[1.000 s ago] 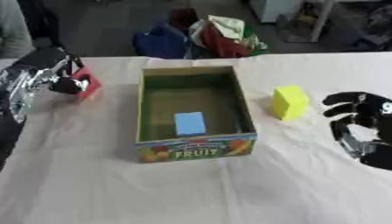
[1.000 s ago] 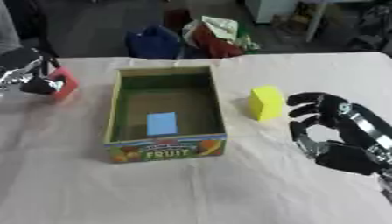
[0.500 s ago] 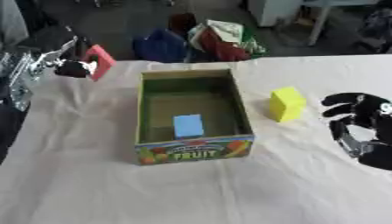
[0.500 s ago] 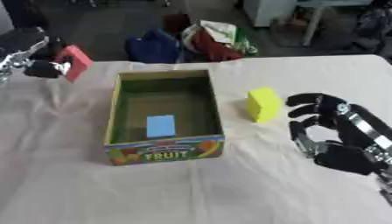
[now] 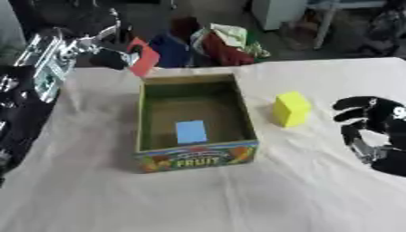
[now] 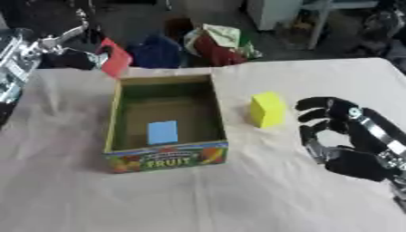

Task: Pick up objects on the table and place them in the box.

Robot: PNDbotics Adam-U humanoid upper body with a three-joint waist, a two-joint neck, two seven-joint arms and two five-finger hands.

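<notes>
My left robot hand (image 5: pixel 103 56) pinches the red block (image 5: pixel 142 56), raised beyond the box's (image 5: pixel 198 156) far-left corner; I should centre it over the opening before releasing; my right robot hand (image 6: pixel 349 136) rests spread on the surface.

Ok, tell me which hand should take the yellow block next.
Right. The right hand rests on the table just beside the yellow block, holding nothing; the left hand is busy holding the red block beyond the box.

Lab or workshop: cloth-covered table (image 5: pixel 198 199), bags (image 5: pixel 214 43) on dark floor, white furniture legs (image 5: pixel 321 27) behind.
</notes>
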